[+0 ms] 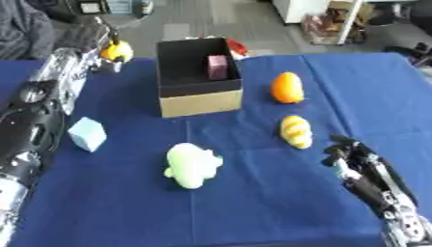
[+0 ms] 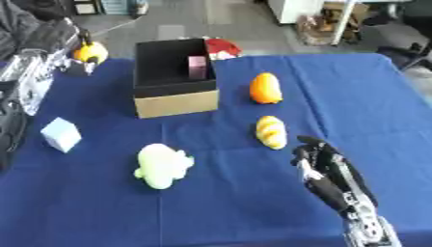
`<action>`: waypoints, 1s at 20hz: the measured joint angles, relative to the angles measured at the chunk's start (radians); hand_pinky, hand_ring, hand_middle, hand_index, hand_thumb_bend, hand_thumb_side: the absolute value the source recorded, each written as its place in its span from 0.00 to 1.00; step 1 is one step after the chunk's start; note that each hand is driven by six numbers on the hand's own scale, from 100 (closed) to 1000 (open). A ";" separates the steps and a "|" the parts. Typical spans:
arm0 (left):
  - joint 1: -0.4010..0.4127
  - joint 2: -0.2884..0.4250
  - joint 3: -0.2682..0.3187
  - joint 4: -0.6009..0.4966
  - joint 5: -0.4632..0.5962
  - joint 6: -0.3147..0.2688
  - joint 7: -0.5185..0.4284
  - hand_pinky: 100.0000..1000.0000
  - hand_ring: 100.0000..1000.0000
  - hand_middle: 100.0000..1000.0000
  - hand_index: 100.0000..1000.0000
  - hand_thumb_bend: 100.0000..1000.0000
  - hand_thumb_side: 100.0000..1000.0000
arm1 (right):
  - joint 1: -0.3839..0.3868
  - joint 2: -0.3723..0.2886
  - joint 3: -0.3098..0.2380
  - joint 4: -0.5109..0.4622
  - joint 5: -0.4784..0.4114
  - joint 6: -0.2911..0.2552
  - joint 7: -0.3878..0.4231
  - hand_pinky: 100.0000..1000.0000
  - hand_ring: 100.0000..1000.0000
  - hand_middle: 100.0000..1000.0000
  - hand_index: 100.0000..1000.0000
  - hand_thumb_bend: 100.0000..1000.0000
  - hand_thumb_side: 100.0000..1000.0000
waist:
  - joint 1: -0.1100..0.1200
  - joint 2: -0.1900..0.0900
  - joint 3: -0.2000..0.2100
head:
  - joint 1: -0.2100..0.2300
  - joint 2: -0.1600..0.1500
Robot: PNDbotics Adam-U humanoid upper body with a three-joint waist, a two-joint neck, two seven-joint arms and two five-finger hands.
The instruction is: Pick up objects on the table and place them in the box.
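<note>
A cardboard box [image 1: 201, 102] with a black inside stands at the table's far middle, and a pink block [image 1: 218, 66] is in it. An orange object [image 1: 287, 88] lies right of the box, with a yellow striped object [image 1: 295, 131] nearer me. A pale green plush [image 1: 192, 165] lies at the near middle and a light blue cube [image 1: 87, 134] to its left. My left arm reaches up the left edge, and its hand [image 1: 87, 38] holds a yellow object [image 1: 116, 50]. My right hand [image 2: 319, 157] hovers open at the lower right, holding nothing.
A red object [image 2: 222, 47] lies just behind the box at the table's far edge. The blue cloth [image 1: 253, 207] covers the table. Beyond the table, chairs and furniture stand on a grey floor.
</note>
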 measured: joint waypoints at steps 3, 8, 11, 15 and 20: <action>-0.006 -0.030 -0.065 -0.029 0.042 -0.058 -0.049 0.62 0.42 0.40 0.56 0.20 0.00 | -0.002 0.000 0.004 0.000 0.000 0.000 0.003 0.67 0.57 0.59 0.82 0.00 0.31 | 0.000 0.000 -0.010 | 0.002 0.000; 0.001 -0.080 -0.106 0.000 0.024 -0.104 -0.100 0.67 0.51 0.51 0.67 0.31 0.00 | -0.007 0.002 0.005 0.000 0.000 -0.001 0.005 0.67 0.57 0.59 0.82 0.00 0.31 | 0.000 0.000 -0.019 | 0.002 0.000; 0.009 -0.092 -0.104 0.027 0.003 -0.106 -0.104 0.73 0.61 0.63 0.80 0.49 0.07 | -0.007 0.002 0.005 0.000 0.000 -0.001 0.005 0.67 0.57 0.59 0.82 0.00 0.31 | 0.000 0.000 -0.019 | 0.001 0.000; 0.010 -0.093 -0.095 0.016 -0.002 -0.091 -0.065 0.75 0.65 0.69 0.84 0.64 0.27 | -0.009 0.002 0.005 0.000 0.000 -0.001 0.006 0.67 0.57 0.59 0.81 0.00 0.31 | 0.000 0.000 -0.018 | -0.003 0.000; 0.015 -0.055 -0.078 -0.085 0.087 -0.078 -0.039 0.75 0.62 0.66 0.81 0.53 0.21 | -0.009 0.002 0.005 0.002 0.001 -0.001 0.005 0.67 0.57 0.59 0.81 0.00 0.32 | 0.000 0.000 -0.011 | -0.006 0.000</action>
